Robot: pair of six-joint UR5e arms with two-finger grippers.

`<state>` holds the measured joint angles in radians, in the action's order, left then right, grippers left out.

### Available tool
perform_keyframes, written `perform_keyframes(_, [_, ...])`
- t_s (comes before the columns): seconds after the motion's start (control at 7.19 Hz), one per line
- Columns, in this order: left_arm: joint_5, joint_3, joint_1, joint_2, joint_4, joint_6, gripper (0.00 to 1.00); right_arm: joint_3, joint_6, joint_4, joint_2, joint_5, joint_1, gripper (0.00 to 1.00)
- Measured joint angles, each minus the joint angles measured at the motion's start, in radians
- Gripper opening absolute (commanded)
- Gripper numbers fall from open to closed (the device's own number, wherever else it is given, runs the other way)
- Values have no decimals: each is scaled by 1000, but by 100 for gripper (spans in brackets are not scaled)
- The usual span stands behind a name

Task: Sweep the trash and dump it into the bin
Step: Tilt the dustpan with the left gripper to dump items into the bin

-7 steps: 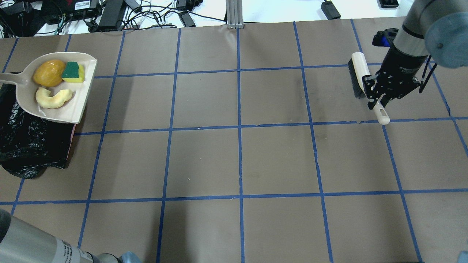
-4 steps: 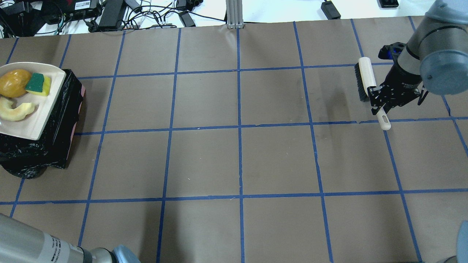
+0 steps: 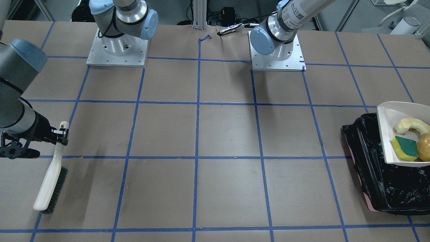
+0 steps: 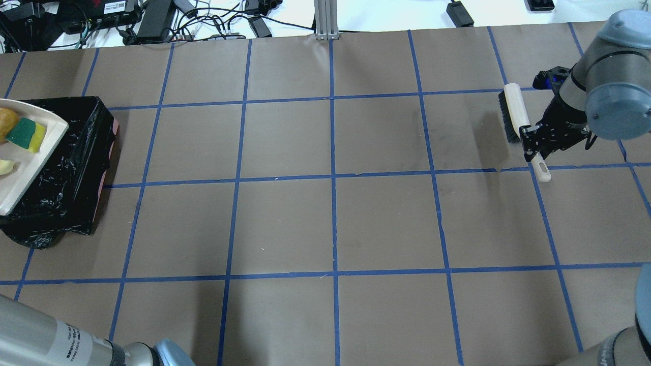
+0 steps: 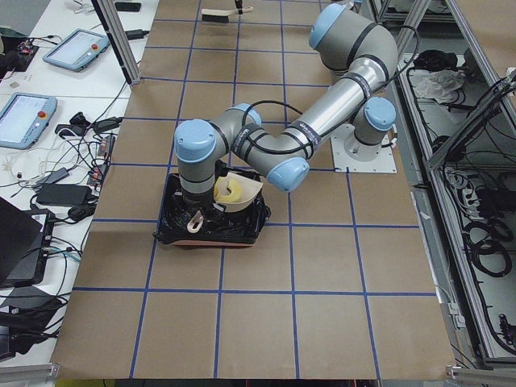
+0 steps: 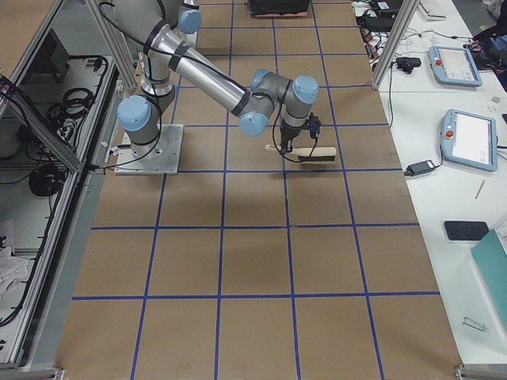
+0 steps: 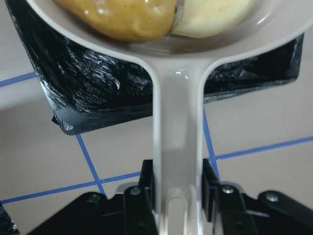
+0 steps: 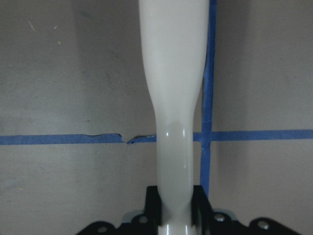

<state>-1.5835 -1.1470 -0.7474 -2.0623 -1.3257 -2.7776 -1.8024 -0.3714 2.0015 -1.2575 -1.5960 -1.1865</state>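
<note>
My left tool (image 7: pixel 178 196) is clamped on the handle of the cream dustpan (image 7: pixel 176 112). It holds the pan above the black-lined bin (image 4: pixel 76 162), so I judge a tilt would drop the load inside. The trash lies in the pan, over the bin: the amber lump (image 3: pixel 424 144), the green-topped sponge (image 3: pixel 405 146) and the curved foam piece (image 3: pixel 411 126). None is in the bin yet. My right tool (image 8: pixel 178 205) is closed around the handle of the brush (image 4: pixel 512 109), far across the counter (image 4: pixel 330 223), likely to stay clear of the dump. The left arm's sticker (image 3: pixel 297 12) bears print too small to read, and I see no brand.
</note>
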Motion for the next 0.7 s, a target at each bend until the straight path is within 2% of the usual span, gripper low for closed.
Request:
perform_keyframes(0.28, [-18, -4, 0, -3, 40, -150, 12, 1, -29, 8, 13, -1, 19, 0])
perform_keyframes(0.7, [-48, -7, -11, -4, 101, -239, 12, 6, -36, 10, 25, 9, 22, 0])
